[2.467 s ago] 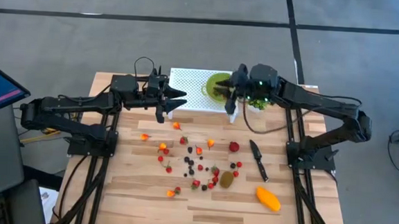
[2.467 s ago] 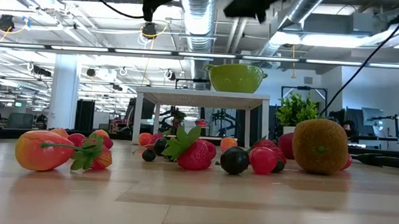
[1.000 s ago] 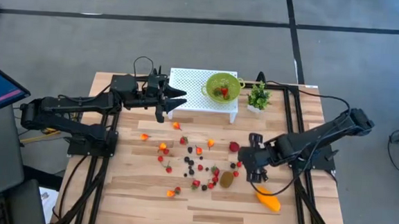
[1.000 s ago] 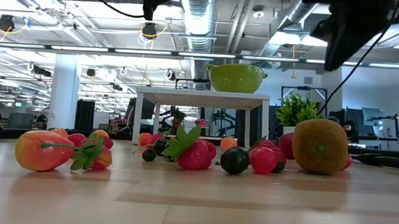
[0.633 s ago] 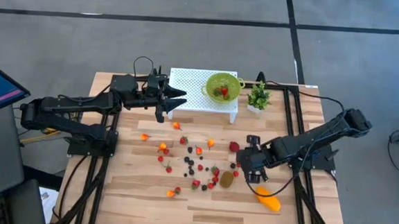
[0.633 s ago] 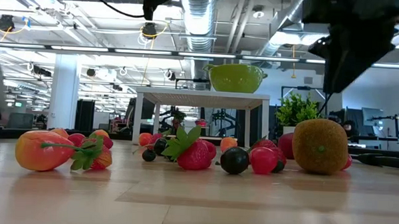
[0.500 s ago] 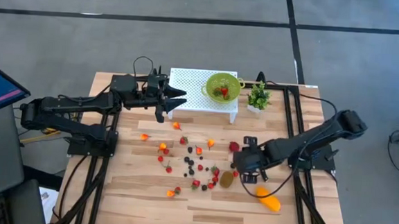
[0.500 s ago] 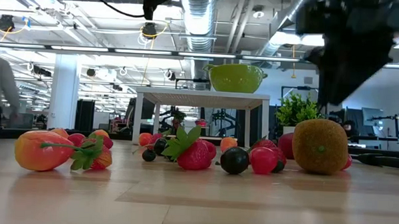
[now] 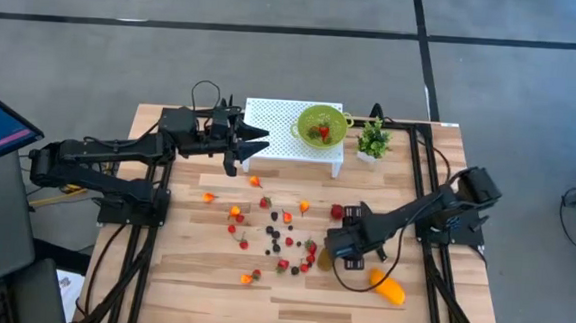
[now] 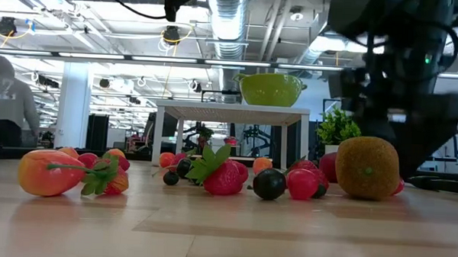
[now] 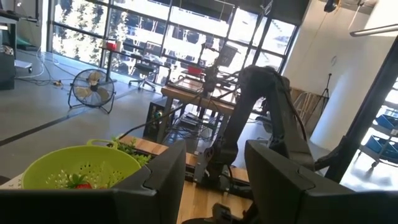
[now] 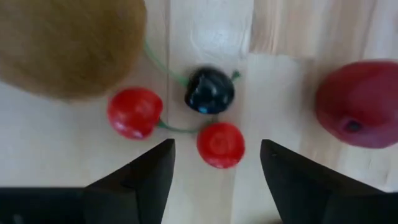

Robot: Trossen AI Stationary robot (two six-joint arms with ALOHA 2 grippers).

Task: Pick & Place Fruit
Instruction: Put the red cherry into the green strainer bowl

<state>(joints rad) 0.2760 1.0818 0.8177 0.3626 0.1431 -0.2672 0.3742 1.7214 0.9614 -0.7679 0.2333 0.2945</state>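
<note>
Small red, orange and dark fruit pieces (image 9: 282,231) lie scattered mid-table. My right gripper (image 9: 335,247) points down over them, just beside the brown kiwi (image 10: 367,168), and it is open. In its wrist view (image 12: 216,150) a red cherry (image 12: 219,144) lies on the wood between the fingers, with a second cherry (image 12: 134,112), a dark berry (image 12: 210,89), the kiwi (image 12: 68,43) and a larger red fruit (image 12: 360,112) around it. The orange mango (image 9: 388,287) lies nearer the near edge. My left gripper (image 9: 254,139) hovers open by the white stand, facing the colander (image 11: 81,174).
A green colander (image 9: 320,123) holding red fruit stands on a white perforated stand (image 9: 275,131) at the far edge, with a small potted plant (image 9: 373,140) to its right. The knife is hidden under my right arm. A person (image 10: 5,90) stands in the room behind.
My right gripper has moved toward the table's near edge and come down, from above the colander to just over the fruit beside the kiwi. The fruit has not moved.
</note>
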